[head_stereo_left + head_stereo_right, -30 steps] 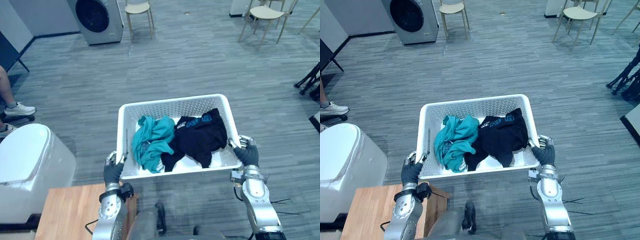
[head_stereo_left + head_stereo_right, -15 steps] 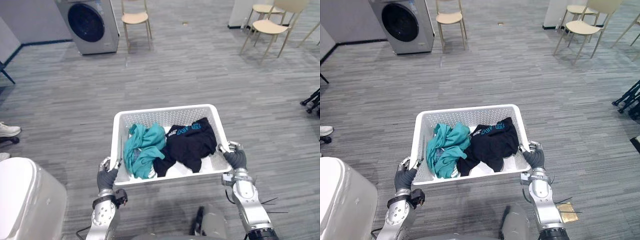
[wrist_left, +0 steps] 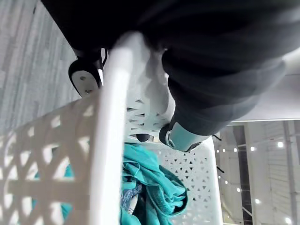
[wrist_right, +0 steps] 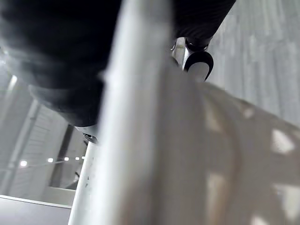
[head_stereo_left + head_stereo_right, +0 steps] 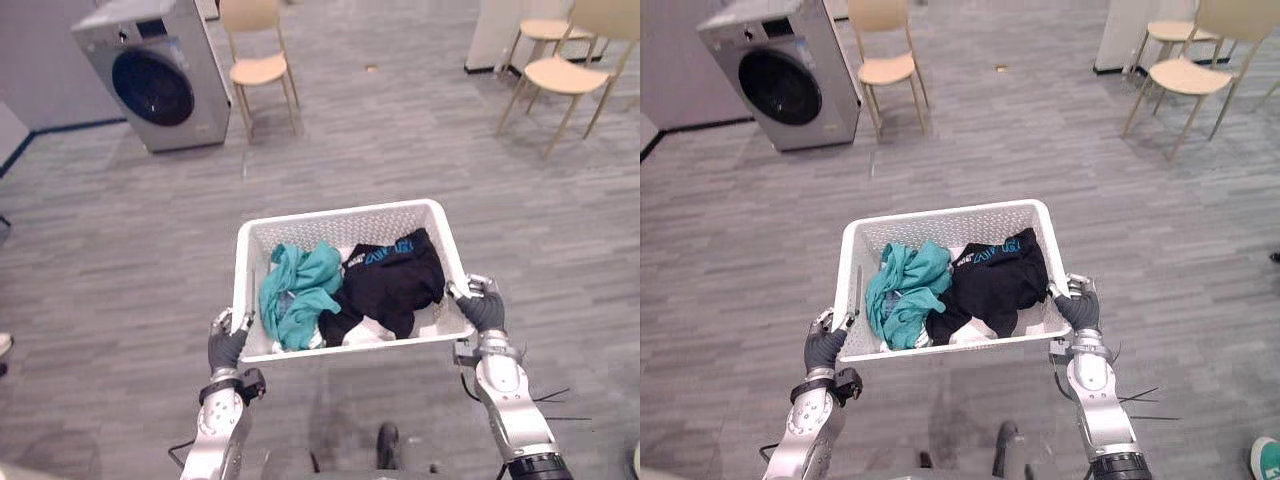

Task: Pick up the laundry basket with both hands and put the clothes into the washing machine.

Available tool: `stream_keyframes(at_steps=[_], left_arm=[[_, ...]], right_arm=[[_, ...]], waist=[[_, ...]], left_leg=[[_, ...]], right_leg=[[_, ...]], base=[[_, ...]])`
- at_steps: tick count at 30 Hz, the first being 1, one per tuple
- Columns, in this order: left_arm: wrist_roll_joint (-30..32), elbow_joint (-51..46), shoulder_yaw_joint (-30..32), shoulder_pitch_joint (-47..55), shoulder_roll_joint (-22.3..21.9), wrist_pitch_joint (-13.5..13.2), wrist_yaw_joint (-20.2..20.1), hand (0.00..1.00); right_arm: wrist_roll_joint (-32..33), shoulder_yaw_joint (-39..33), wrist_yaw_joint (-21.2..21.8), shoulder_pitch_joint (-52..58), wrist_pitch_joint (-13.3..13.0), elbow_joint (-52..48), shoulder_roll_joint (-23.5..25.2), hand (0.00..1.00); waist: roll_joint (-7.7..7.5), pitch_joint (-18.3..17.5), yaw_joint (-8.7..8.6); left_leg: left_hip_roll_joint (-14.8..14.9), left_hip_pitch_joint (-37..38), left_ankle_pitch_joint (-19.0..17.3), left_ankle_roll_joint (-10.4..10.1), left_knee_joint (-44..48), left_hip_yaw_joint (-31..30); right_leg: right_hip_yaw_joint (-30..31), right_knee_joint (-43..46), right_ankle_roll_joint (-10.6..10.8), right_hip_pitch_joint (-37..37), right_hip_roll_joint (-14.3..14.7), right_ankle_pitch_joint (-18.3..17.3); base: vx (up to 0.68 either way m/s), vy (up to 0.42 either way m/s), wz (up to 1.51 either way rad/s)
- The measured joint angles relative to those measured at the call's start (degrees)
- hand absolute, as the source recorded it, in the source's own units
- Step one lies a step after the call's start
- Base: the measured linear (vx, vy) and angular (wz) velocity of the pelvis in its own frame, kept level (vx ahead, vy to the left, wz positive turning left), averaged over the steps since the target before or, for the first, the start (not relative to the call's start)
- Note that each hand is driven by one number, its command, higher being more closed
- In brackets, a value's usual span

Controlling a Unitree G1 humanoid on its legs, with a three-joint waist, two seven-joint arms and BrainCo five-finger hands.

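A grey plank floor (image 5: 130, 230) stretches across an open room, seen from above. Over it, close to the robot, a white plastic laundry basket (image 5: 340, 222) with mesh walls hangs in the air, held by its two short ends and touching nothing below.

The left robot hand (image 5: 228, 345) grips the near corner of the basket's left end. Seen from the left wrist, its fingers (image 3: 84, 77) curl over the white rim. The right robot hand (image 5: 482, 308) grips the right end near the near corner, and from the right wrist a dark fingertip (image 4: 199, 61) hooks over the rim there. Both are clamped on the basket.

Inside the basket lie two crumpled garments, touching each other. A teal garment (image 5: 298, 290) fills the left half, bunched against the left wall. A black garment (image 5: 392, 285) with blue print fills the right half and reaches up toward the far right corner.

Well beyond the basket, at the far left of the floor, stands a grey front-loading washing machine (image 5: 150, 85) with its round dark door (image 5: 153, 88) closed. Just beside it, to its right, is a wooden chair (image 5: 258, 68) with a pale seat. At the far right of the floor stand two more pale chairs (image 5: 568, 75), near a white wall corner (image 5: 495, 30).
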Motion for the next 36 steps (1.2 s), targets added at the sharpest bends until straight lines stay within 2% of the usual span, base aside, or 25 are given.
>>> stream_keyframes(at_steps=[2,3,5,7,8,9,10,11,12,14,15,18,20,21,23,24,25,26,27,28,29,30,31,33,36], left_arm=[[0.01,-1.11,0.02,0.0,-0.09,-0.13,0.0,1.0],[0.01,-1.39,0.02,0.08,0.0,-0.23,0.0,1.0],[0.02,-3.08,0.01,0.61,-0.18,-0.08,0.0,1.0],[0.04,-3.77,0.01,0.2,-0.02,0.2,0.14,1.0],[0.06,-4.14,-0.12,0.25,-0.18,0.86,0.2,1.0],[0.1,-4.16,-0.19,0.16,-0.12,1.09,0.2,1.0],[0.12,-4.16,-0.6,0.18,-0.18,1.29,0.2,1.0],[0.13,-4.15,-1.13,0.11,0.17,1.47,0.2,1.0],[0.13,-4.14,-1.27,-0.05,0.88,1.74,0.2,1.0],[0.13,-3.87,-1.52,0.1,1.24,2.56,0.2,1.0],[0.13,-3.72,-1.99,0.12,1.46,2.47,0.21,1.0],[0.09,-3.3,-2.33,-2.14,3.86,1.26,0.23,1.0],[0.09,-2.2,-2.78,-3.7,5.22,1.33,0.23,1.0],[0.1,-2.01,-2.96,-3.88,5.69,1.37,0.23,1.0],[0.11,-1.88,-3.51,-3.87,5.79,1.39,0.24,1.0],[0.13,-1.32,-4.29,-3.85,5.93,1.43,0.24,1.0],[0.12,-0.4,-4.37,-3.78,3.94,1.89,0.25,1.0],[0.12,-0.09,-4.36,-3.82,3.27,2.11,0.34,1.0],[0.13,0.73,-4.36,-4.21,2.82,2.01,0.45,1.0],[0.11,1.08,-4.36,-4.39,2.79,1.99,0.59,1.0],[0.08,2.48,-4.36,-4.89,2.55,2.05,0.94,1.0],[0.01,3.44,-4.38,-4.71,2.49,2.04,0.95,1.0],[-0.01,3.5,-4.38,-4.34,2.54,2.02,0.95,1.0],[-0.04,3.55,-4.38,-2.34,2.88,1.9,0.95,1.0],[-0.05,3.5,-4.38,-2.25,2.81,1.41,0.95,1.0]], right_arm=[[0.48,-0.03,-0.34,-0.74,-0.8,-0.06,-0.09,1.0],[0.53,-0.04,-0.45,-1.02,-0.8,-0.02,-0.1,1.0],[0.54,-0.05,-1.07,-1.39,-0.86,0.2,-0.38,1.0],[0.99,-0.04,-1.77,-1.34,-0.85,2.54,0.46,1.0],[1.38,-0.03,-1.99,-1.09,-0.73,4.07,0.53,1.0],[1.52,-0.02,-1.99,-1.07,-0.73,4.89,0.53,1.0],[1.61,-0.06,-2.02,-0.92,-0.74,5.57,0.35,1.0],[1.55,-0.39,-2.05,-0.91,-0.74,6.2,0.21,1.0],[1.51,-0.56,-2.05,-0.87,-0.74,7.19,1.01,1.0],[1.5,-0.64,-2.05,0.39,-0.73,8.23,1.81,1.0],[1.5,-0.63,-2.05,1.41,-0.78,8.32,1.85,1.0],[1.61,-0.65,-1.99,0.56,-1.34,8.05,1.86,1.0],[1.75,-0.49,-1.83,1.1,-1.35,7.97,1.41,1.0],[2.03,-0.41,-1.81,1.57,-1.35,7.76,1.52,1.0],[2.17,-0.45,-1.82,2.38,-1.33,7.46,1.22,1.0],[2.16,-0.47,-1.82,3.59,-1.27,6.96,0.38,1.0],[2.16,-0.54,-1.82,3.62,-0.75,6.94,-0.83,1.0],[2.16,-0.6,-1.82,3.57,-0.49,6.94,-1.12,1.0],[2.16,-0.83,-1.81,3.11,-0.26,6.94,-1.27,1.0],[2.17,-0.85,-1.81,3.01,-0.25,6.85,-1.22,1.0],[2.21,-0.84,-1.81,2.95,0.46,6.24,-1.1,1.0],[2.33,-1.0,-1.82,3.04,0.91,4.86,-0.68,1.0],[2.53,-1.0,-1.87,3.22,0.91,4.08,-0.61,1.0],[2.7,-1.01,-1.89,3.26,0.59,-0.37,0.03,1.0],[2.7,-1.34,-1.88,2.6,-1.09,-2.84,-0.11,1.0]], waist=[[-0.26,0.16,0.56],[-0.51,0.2,0.66],[0.74,-0.12,1.3],[-0.56,-0.57,2.18],[-3.1,-1.94,2.18],[-4.52,-2.39,2.19],[-5.29,-2.76,2.24],[-5.72,-2.35,2.07],[-6.75,-1.72,1.99],[-7.18,-1.39,1.41],[-5.79,-1.52,0.2],[-3.97,-1.39,-1.35],[-3.98,-1.03,-2.76],[-5.38,-0.81,-3.91],[-7.62,-1.44,-4.96],[-8.17,-2.1,-5.84],[-4.58,-3.53,-5.97],[-2.72,-4.23,-5.57],[0.52,-4.35,-4.8],[0.94,-4.24,-4.73],[1.05,-3.9,-3.92],[0.98,-2.83,-4.11],[0.8,-2.35,-4.08],[-0.72,-1.23,-2.41],[-1.86,-1.1,-0.83]], left_leg=[[-2.34,-4.82,-0.27,-0.19,-16.87,-0.33],[-4.65,-6.18,2.83,-3.44,-33.31,-1.8],[-3.26,-8.97,6.18,-7.28,-47.08,-3.07],[-4.1,-9.47,14.67,-2.84,-43.87,-1.93],[-6.46,-9.03,18.74,4.43,-42.08,-1.14],[-8.01,-9.0,16.97,7.8,-39.91,-0.61],[-9.12,-8.5,13.86,8.8,-37.28,0.09],[-10.83,-5.7,8.24,8.87,-35.25,0.11],[-13.1,-1.25,4.85,7.6,-35.66,-0.03],[-16.1,7.7,2.73,7.93,-39.72,-0.85],[-16.77,14.57,2.59,8.28,-44.5,-2.37],[-16.77,23.44,2.31,7.75,-51.52,-6.01],[-16.63,27.5,0.8,5.08,-52.77,-7.94],[-17.87,31.04,-0.37,3.25,-53.97,-9.91],[-20.08,35.87,-2.1,1.02,-55.23,-12.93],[-20.57,39.65,-3.72,-1.13,-55.08,-15.44],[-18.02,40.83,-4.12,-0.85,-54.06,-16.19],[-16.51,40.17,-4.1,-0.84,-51.52,-16.16],[-13.27,36.0,-2.9,-1.71,-39.48,-15.9],[-12.6,33.57,-0.79,-3.72,-33.06,-15.32],[-10.64,28.24,8.11,-8.07,-19.25,-14.62],[-5.93,21.72,8.4,-8.57,-1.27,-11.74],[-4.29,19.62,7.5,-7.03,4.13,-10.33],[-0.68,9.87,2.62,-0.07,13.62,-5.14],[-2.34,-1.85,-0.8,1.78,-2.2,-3.71]], right_leg=[[0.93,-2.69,2.32,4.45,-1.65,-1.65],[0.96,-4.49,4.09,7.89,-3.1,-2.97],[1.18,-6.23,6.78,11.16,-2.76,-5.18],[1.78,-7.36,8.85,16.22,-4.62,-6.86],[1.18,-6.03,9.56,17.5,-7.75,-6.36],[1.07,-2.88,9.74,17.17,-9.7,-6.26],[1.44,4.36,10.57,14.62,-11.77,-5.8],[3.44,22.81,14.85,8.02,-15.2,-1.92],[5.7,40.28,13.12,1.85,-18.02,3.75],[5.41,56.62,9.74,-3.75,-19.72,2.03],[2.33,59.45,7.12,-7.78,-18.83,-1.83],[-4.51,45.67,6.37,-20.17,-13.11,-8.21],[-6.21,23.32,6.83,-22.53,-8.06,-3.8],[-5.49,8.31,7.12,-23.23,-6.1,2.36],[-4.87,2.03,5.18,-26.06,-6.0,5.29],[-3.48,3.03,-3.09,-26.86,-5.07,9.77],[-3.14,6.84,-6.64,-27.9,-2.99,16.01],[-3.76,8.76,-5.92,-28.25,-2.23,16.76],[-4.87,13.73,-5.08,-28.21,0.09,11.92],[-5.07,15.11,-5.16,-27.54,0.57,10.24],[-4.78,16.02,-4.75,-24.31,1.49,6.71],[-5.01,14.58,-4.33,-18.04,2.69,3.56],[-4.97,13.92,-4.48,-15.36,3.11,2.66],[-2.18,9.07,-3.77,-4.96,3.35,-1.14],[-0.36,1.33,-1.92,3.44,1.78,-2.21]], base=[[0.64,0.154,-0.22],[0.68,0.188,-0.14],[0.72,0.284,-0.22],[0.89,0.39,-0.13],[0.86,0.351,0.15],[1.03,0.425,0.21],[0.81,0.384,0.09],[0.9,0.453,0.07],[0.56,0.306,0.09],[0.63,0.272,0.37],[0.85,0.32,0.48],[0.78,0.184,0.49],[0.72,0.041,0.69],[0.82,-0.034,0.82],[0.88,-0.079,0.88],[0.94,-0.111,0.67],[0.96,-0.109,0.42],[1.11,-0.132,-0.05],[0.73,-0.091,-0.15],[0.85,-0.126,-0.18],[0.75,-0.123,0.07],[0.88,-0.149,0.07],[0.81,-0.13,0.04],[0.6,-0.056,-0.25],[0.56,0.055,-0.2]])
